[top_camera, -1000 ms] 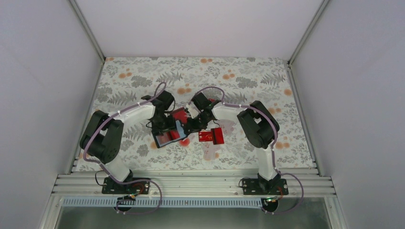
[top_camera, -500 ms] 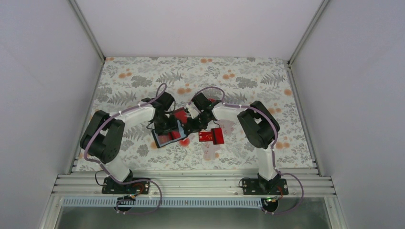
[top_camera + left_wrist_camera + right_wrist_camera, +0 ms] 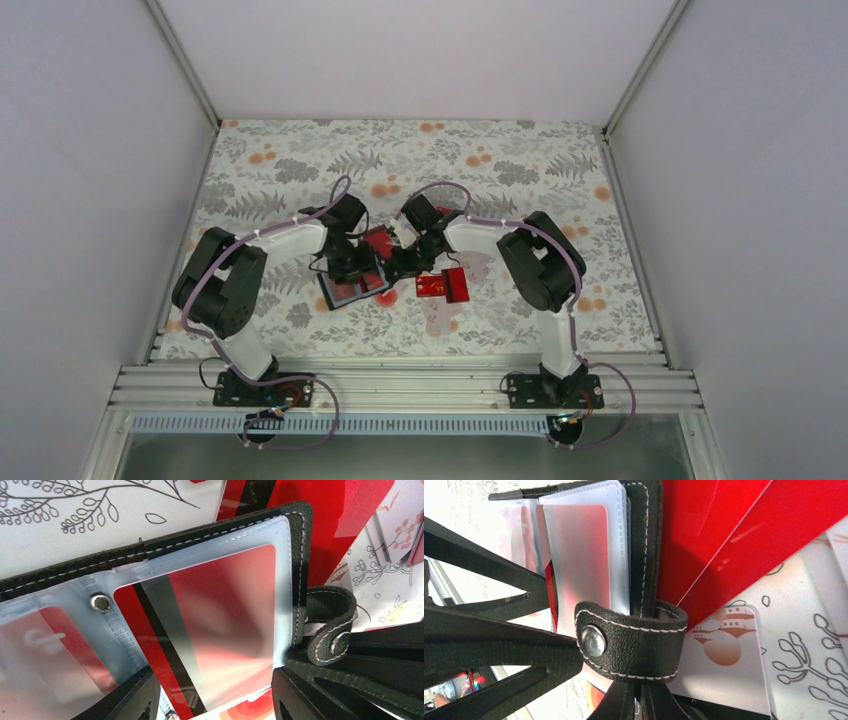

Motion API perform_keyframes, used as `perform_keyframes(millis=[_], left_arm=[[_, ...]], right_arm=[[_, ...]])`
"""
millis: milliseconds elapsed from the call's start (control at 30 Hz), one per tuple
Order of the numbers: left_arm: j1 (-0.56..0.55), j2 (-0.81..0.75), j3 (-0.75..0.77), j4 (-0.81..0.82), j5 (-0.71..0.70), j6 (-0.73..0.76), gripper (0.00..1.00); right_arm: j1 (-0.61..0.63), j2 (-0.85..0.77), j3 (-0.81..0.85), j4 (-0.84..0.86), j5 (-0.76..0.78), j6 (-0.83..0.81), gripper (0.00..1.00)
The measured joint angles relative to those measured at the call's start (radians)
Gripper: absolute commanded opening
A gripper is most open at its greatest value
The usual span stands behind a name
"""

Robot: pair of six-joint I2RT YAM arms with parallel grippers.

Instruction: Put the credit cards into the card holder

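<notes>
Currently the small black white-stitched card holder [image 3: 350,292] lies open near the middle of the grey floral-patterned tabletop [image 3: 500,170], between the two arms.

Left gripper [image 3: 212,692]: fingers spread wide, one on either side of the holder's clear plastic sleeve [image 3: 282,555]. Whether the tips touch the holder cannot be told. Inside that sleeve sits a flat red credit card with a black stripe [image 3: 220,620], only partly within the pocket, its striped end still sticking out. A second red card [image 3: 47,645] shows through the adjoining sleeve, at the left of the wrist view.

Right gripper [image 3: 636,695]: fingers pressed together on the holder's black strap with a metal snap [image 3: 639,640], at the holder's right-hand edge (the pinch sits at the very bottom of the right wrist view, partly cut off).

Two loose red cards [image 3: 734,535], one with a black stripe, lie fanned on the tabletop, partly under the holder's far edge. Further red cards [image 3: 443,285] lie on the tabletop just to the right of the right gripper, apart from the holder; their number cannot be told from above. A small red round spot [image 3: 387,297] shows on the tabletop between the holder and those cards.
</notes>
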Motion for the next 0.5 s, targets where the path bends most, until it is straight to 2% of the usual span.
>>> perform_keyframes(millis=[233, 367, 500], left_arm=[[0.0, 0.005, 0.0, 0.008, 0.015, -0.007, 0.55], [0.004, 0.011, 0.002, 0.011, 0.023, -0.01, 0.53], [0.004, 0.016, 0.007, 0.011, 0.033, -0.01, 0.53]], right_arm=[[0.0, -0.003, -0.005, 0.005, 0.0, 0.003, 0.04], [0.0, -0.008, -0.012, 0.012, -0.002, 0.009, 0.17], [0.007, -0.028, -0.019, 0.009, 0.02, 0.021, 0.23]])
